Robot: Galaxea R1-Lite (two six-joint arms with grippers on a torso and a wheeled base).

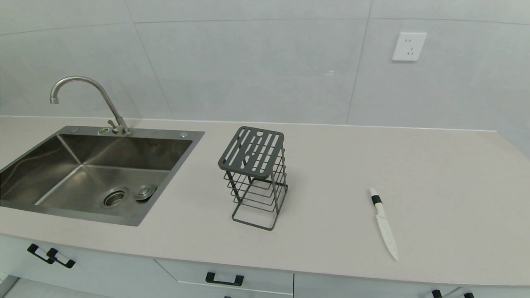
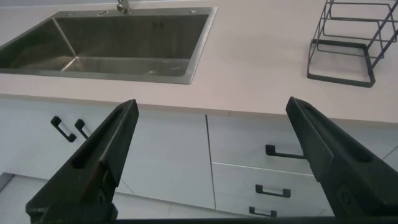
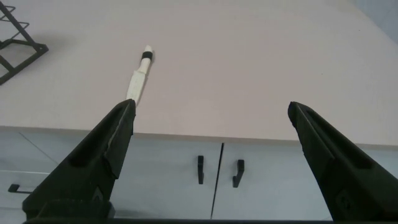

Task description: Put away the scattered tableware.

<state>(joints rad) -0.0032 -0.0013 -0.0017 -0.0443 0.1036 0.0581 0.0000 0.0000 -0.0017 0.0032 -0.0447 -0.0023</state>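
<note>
The knife (image 1: 383, 223), white with a black band round its handle, lay flat on the pale counter (image 1: 434, 174). It was well to the right of the dark wire rack (image 1: 253, 176) and close to the counter's near edge, with its handle toward the far wall and its blade tip toward the near edge. The right gripper (image 3: 211, 107) hung just short of that near edge, on the side of the cabinet doors (image 3: 200, 169), its two dark fingers (image 3: 106, 155) spread wide with nothing between them. From that wrist the knife (image 3: 140, 73) showed on the counter beyond the gripper, apart from it and touching neither finger. It lay not in the gap between the fingers but in line with the finger on the rack's side, whose tip hid the end of the blade. A corner of the rack (image 3: 18, 46) stood farther left on the same surface. The left gripper (image 2: 211, 106) was likewise opened wide and empty, also short of the near edge, before the stretch of counter between the steel sink (image 2: 124, 37) and the foot of the rack (image 2: 345, 46), with drawer handles (image 2: 283, 151) beyond it. The knife was well apart from this gripper, on the far side of the rack to the right. The sink (image 1: 124, 151) was set into the counter's left part, a curved tap (image 1: 89, 97) at its far rim, and a white wall socket (image 1: 409, 46) sat high on the tiled wall to the right.
</note>
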